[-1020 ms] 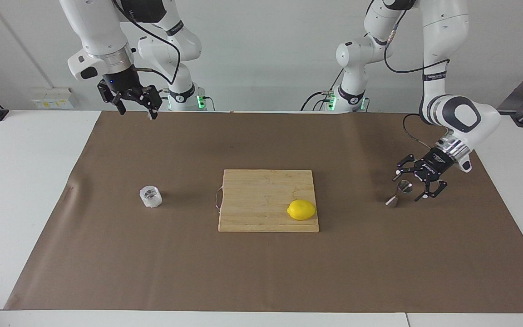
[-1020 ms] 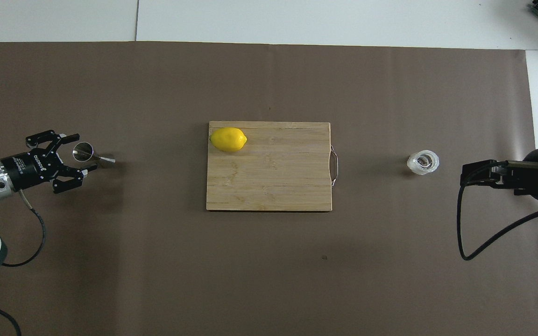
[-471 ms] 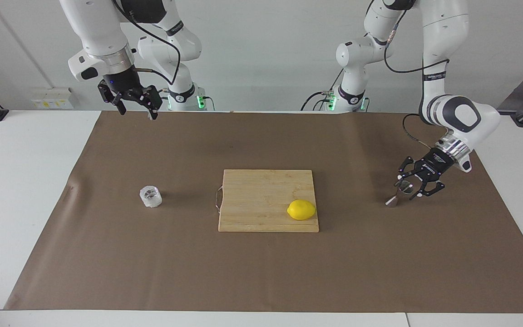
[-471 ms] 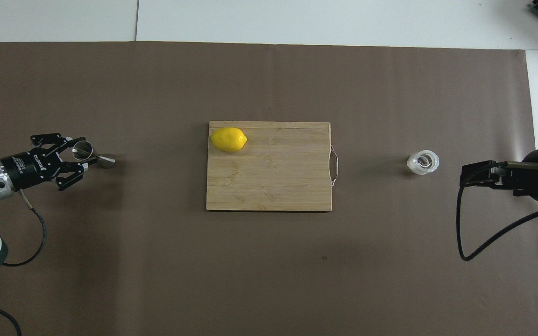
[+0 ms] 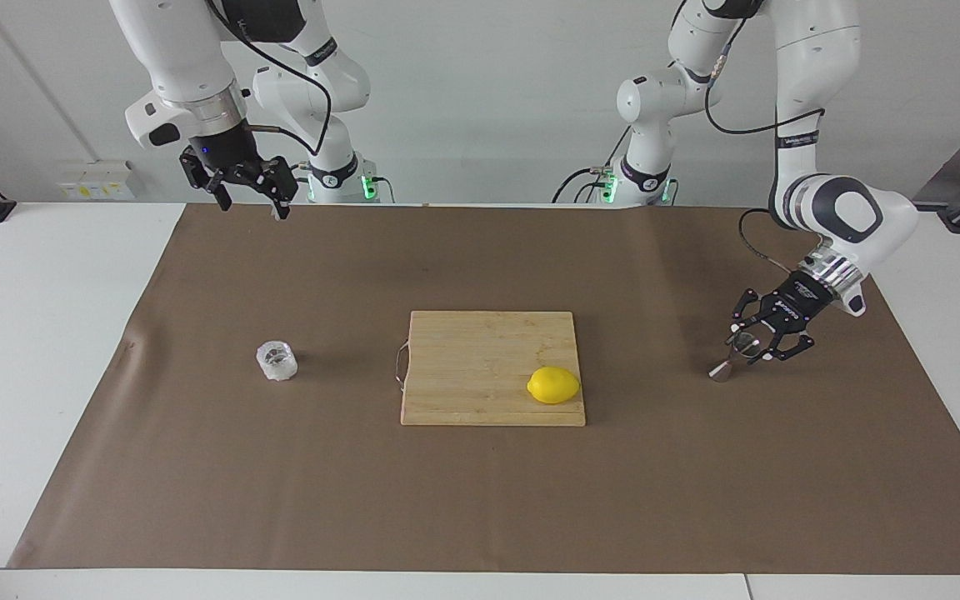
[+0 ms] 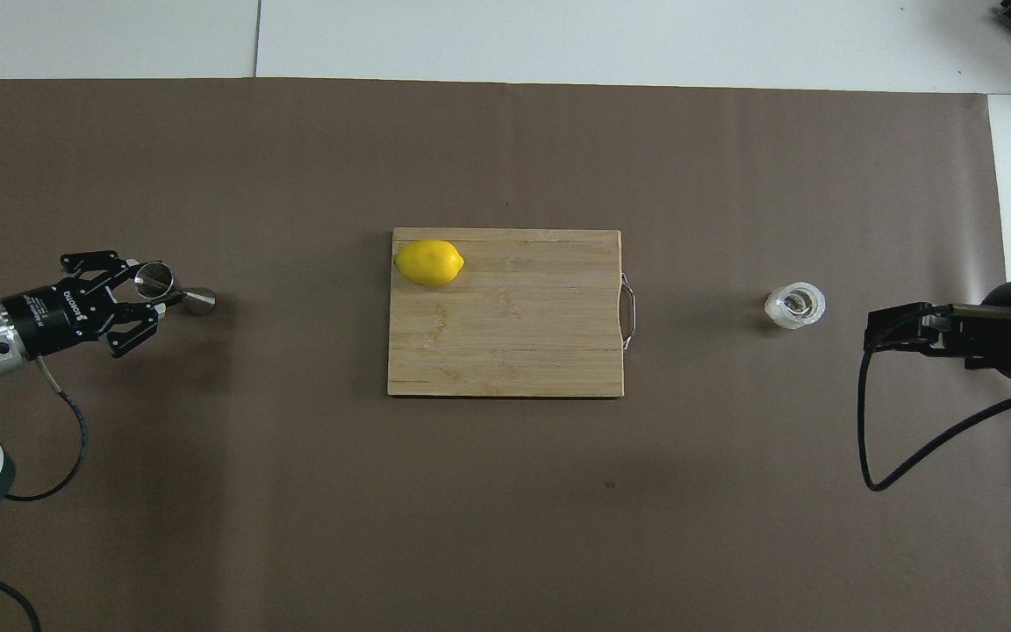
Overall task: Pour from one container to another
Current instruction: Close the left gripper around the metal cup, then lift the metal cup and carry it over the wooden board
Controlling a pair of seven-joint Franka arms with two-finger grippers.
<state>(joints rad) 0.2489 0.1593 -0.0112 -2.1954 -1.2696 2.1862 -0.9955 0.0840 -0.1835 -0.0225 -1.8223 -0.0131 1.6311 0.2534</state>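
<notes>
Steel jigger (image 5: 733, 357) is seen upright at the left arm's end of the brown paper, clamped at its upper cup by the left gripper (image 5: 748, 348). Well apart, at the right arm's end, the glass tumbler (image 5: 277, 361) stands upright. The right gripper (image 5: 250, 200) is held high, fingers spread, waiting.

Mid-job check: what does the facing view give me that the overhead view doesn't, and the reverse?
Only the facing view shows most of both arms and the right gripper open, raised over the mat's edge nearest the robots. Only the overhead view looks straight into the tumbler and down the jigger's cup. Both show the left gripper shut on the jigger, which stands upright with its lower end on the mat, the lemon on the cutting board, and the tumbler standing alone.
</notes>
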